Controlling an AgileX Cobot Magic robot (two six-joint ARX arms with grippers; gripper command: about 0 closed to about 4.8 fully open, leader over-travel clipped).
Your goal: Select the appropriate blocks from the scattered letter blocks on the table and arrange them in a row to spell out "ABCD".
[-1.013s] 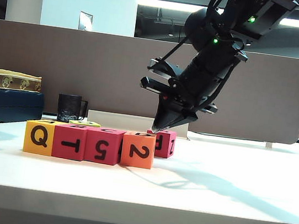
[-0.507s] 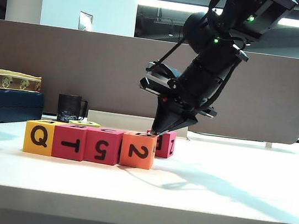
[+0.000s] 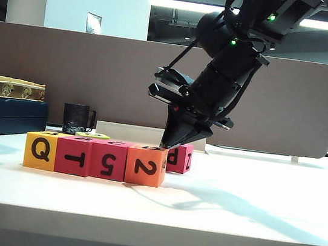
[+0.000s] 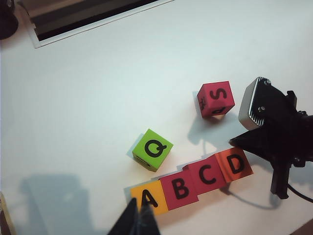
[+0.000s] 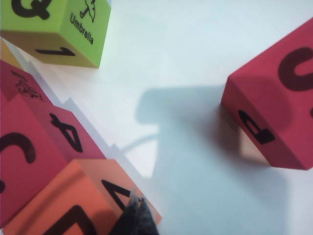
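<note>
Four letter blocks stand in a row on the white table (image 3: 250, 202): yellow-orange (image 3: 40, 150), pink-red T (image 3: 74, 156), pink-red 5 (image 3: 108, 160) and orange (image 3: 146, 165). From above, their tops read A (image 4: 149, 198), B (image 4: 179, 187), C (image 4: 208, 175), D (image 4: 235, 164). My right gripper (image 3: 164, 145) is shut, its tip against the orange block's (image 5: 73, 205) outer top edge. The right gripper (image 5: 137, 205) holds nothing. The left gripper (image 4: 138, 216) is shut and empty, held high above the table. A lime green block (image 4: 152, 149) and a pink-red block (image 4: 215, 99) lie apart behind the row.
A black mug (image 3: 76, 118) and a dark case (image 3: 6, 116) with a gold box on it stand at the back left. A grey partition (image 3: 97, 77) closes the table's far side. The right arm (image 4: 274, 142) reaches over the row's orange end.
The right gripper has come down and leftwards against the orange block. The whole row has slid a little to the left. The left gripper has kept still.
</note>
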